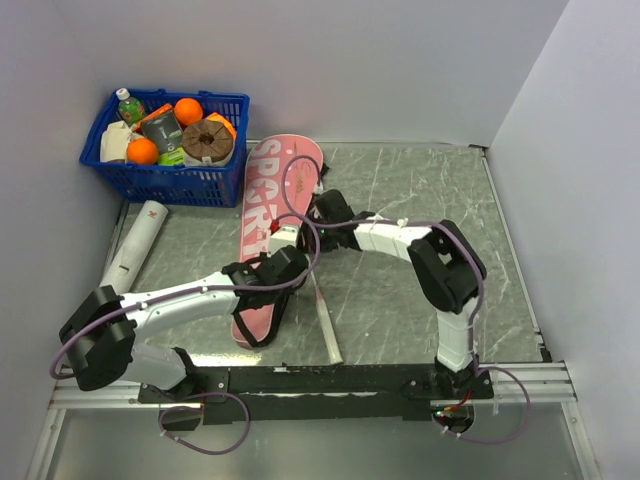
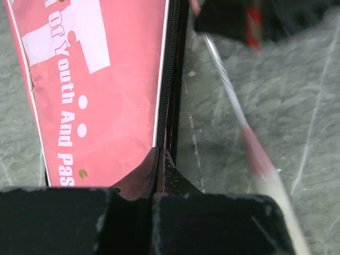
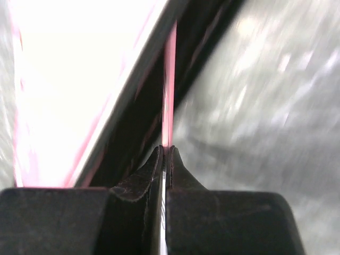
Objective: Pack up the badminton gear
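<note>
Overhead, we see the pink racket bag (image 1: 265,200) lying lengthwise on the grey marbled table (image 1: 400,290). Its wide end is just beside the blue basket (image 1: 160,182) in the far left corner, and its narrow end points toward the arm bases. The white tube (image 1: 135,245) lies well apart on the bag's left. A racket (image 1: 328,325) shows its whitish handle on the table just right of the bag's narrow end. Both arms reach in to the bag's right edge, but from above we cannot tell how either pincer stands. The wrist cameras fill that in. The left gripper (image 2: 159,159) has its jaws pinched together on the bag's black zipper edge, with white lettering on the pink cloth to the left. This view also shows the racket's thin shaft slanting over the table just right of the zipper, red and then whitish toward the handle. The right gripper (image 3: 166,154) is closed on a thin pinkish shaft that runs straight out between its jaws, alongside the bag's dark edge. Its picture is blurred and the bag is washed out to near white, so we cannot read the lettering there.
</note>
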Controlling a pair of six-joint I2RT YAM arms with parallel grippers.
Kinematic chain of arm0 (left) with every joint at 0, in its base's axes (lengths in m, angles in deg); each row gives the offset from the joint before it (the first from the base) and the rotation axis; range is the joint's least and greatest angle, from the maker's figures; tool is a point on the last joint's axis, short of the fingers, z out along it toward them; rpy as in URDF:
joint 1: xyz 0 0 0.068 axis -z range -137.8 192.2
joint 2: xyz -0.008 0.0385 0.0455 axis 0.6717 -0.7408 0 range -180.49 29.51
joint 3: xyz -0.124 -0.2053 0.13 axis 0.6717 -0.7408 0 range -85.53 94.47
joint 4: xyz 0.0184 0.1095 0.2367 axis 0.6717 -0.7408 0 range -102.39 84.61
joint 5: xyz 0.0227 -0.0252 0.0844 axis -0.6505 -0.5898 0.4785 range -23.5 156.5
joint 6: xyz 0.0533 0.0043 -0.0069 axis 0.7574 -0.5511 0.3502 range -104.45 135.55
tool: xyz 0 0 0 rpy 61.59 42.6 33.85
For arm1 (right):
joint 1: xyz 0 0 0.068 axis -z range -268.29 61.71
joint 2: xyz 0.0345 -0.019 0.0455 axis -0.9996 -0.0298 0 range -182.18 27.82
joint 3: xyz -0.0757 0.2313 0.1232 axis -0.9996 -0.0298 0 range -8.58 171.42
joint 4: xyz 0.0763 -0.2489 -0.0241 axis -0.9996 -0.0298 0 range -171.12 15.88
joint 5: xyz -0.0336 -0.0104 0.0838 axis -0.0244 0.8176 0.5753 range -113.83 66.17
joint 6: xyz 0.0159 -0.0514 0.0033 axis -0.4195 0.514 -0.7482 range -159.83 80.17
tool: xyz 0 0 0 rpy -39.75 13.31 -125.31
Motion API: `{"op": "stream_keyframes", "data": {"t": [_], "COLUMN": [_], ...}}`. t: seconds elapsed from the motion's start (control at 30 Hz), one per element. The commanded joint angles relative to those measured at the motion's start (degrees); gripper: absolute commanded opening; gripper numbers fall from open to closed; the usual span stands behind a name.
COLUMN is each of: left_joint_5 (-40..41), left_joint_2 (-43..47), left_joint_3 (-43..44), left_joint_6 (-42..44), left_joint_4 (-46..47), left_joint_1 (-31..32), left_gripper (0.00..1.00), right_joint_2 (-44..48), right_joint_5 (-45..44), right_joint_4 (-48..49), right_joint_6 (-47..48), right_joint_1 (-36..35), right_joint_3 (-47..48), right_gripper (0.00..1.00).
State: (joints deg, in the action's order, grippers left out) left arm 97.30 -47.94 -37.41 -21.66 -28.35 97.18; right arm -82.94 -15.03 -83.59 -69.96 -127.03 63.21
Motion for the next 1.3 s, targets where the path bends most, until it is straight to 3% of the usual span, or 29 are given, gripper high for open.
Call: {"op": "stream_keyframes", "data": {"t": [0.0, 0.2, 0.4, 0.47, 0.53, 0.63, 1.07, 1.27], "left_joint_5": [-1.9, -2.7, -2.5, -2.3, -2.0, -1.8, -0.3, -0.7], "left_joint_2": [1.2, -0.3, -1.0, -1.2, -1.4, -1.7, 0.5, 1.0], "left_joint_3": [1.3, 2.5, 3.6, 3.6, 3.6, 3.8, 2.6, 2.5], "left_joint_6": [-0.4, 0.0, 0.2, 0.3, 0.5, 0.6, 0.8, 1.2], "left_joint_4": [4.8, 5.4, 5.5, 5.2, 5.4, 5.5, 5.6, 5.9], "left_joint_1": [0.5, 0.5, 0.5, 0.5, 0.6, 0.5, 0.0, 0.0], "left_gripper": [0.01, 0.01, 0.01, 0.01, 0.01, 0.01, 0.01, 0.01], "right_joint_2": [-3.8, -11.0, -14.6, -13.7, -11.4, -7.9, 15.7, 25.3], "right_joint_5": [4.0, 5.4, 6.6, 7.4, 7.6, 8.1, 6.4, 13.3], "right_joint_4": [9.3, 11.1, 13.2, 14.4, 14.9, 14.9, 12.6, 11.7], "right_joint_6": [-0.5, -2.5, -5.6, -5.7, -5.6, -4.9, -2.6, -4.1], "right_joint_1": [2.5, 3.1, 3.5, 3.5, 3.5, 3.6, 3.6, 2.7], "right_joint_3": [8.2, 17.8, 20.9, 19.6, 16.6, 12.2, -15.2, -25.4], "right_gripper": [0.0, 0.0, 0.0, 0.17, 0.32, 0.44, 0.54, 0.55]}}
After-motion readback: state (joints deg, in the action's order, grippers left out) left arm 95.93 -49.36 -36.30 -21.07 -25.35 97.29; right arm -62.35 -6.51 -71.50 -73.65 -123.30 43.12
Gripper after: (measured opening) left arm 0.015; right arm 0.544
